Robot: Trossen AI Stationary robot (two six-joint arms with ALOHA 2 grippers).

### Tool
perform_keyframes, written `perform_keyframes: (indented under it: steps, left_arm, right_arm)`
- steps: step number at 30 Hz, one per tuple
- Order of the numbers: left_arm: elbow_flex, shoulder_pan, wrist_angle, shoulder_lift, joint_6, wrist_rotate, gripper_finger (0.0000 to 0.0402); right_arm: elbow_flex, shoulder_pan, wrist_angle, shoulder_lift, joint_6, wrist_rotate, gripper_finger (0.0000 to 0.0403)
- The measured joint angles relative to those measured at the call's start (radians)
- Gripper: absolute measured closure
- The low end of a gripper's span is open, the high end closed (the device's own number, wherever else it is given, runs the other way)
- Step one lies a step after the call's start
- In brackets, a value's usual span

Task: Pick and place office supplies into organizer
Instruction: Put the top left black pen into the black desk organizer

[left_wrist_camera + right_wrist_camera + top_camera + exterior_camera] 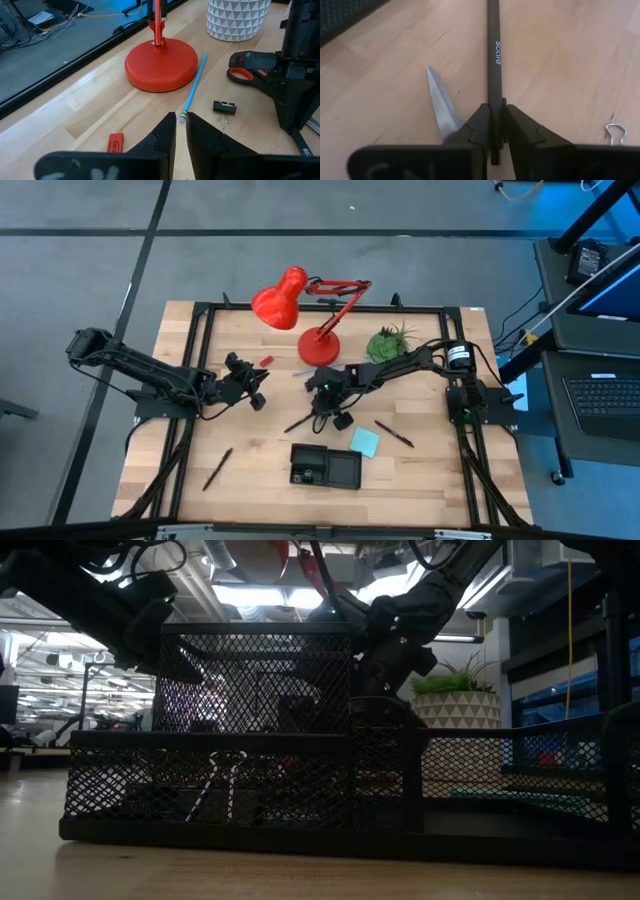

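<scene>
Right gripper (494,131) has its jaws clamped on a pen (493,55); left gripper (180,131) waits, jaws nearly together; most supplies lie outside the organizer (345,472)

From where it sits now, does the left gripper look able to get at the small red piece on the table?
Probably yes. The left gripper hangs above bare wood with the small red piece just beside it, nothing between them. Its fingers are nearly shut and would need to open first.

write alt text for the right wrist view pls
The right gripper is shut on a black pen printed "scale", which stretches away over the wooden table. A scissors blade lies just beside the fingers, and a wire clip handle shows at the edge.
</scene>
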Motion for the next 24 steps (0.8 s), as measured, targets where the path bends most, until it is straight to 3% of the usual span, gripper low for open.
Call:
perform_keyframes:
  steps: [24]
  left_arm:
    - [0.0, 0.0, 0.003, 0.0, 0.0, 0.0, 0.0363]
  right_arm:
    - [-0.005, -0.001, -0.05, -0.073, 0.019, 0.022, 0.0361]
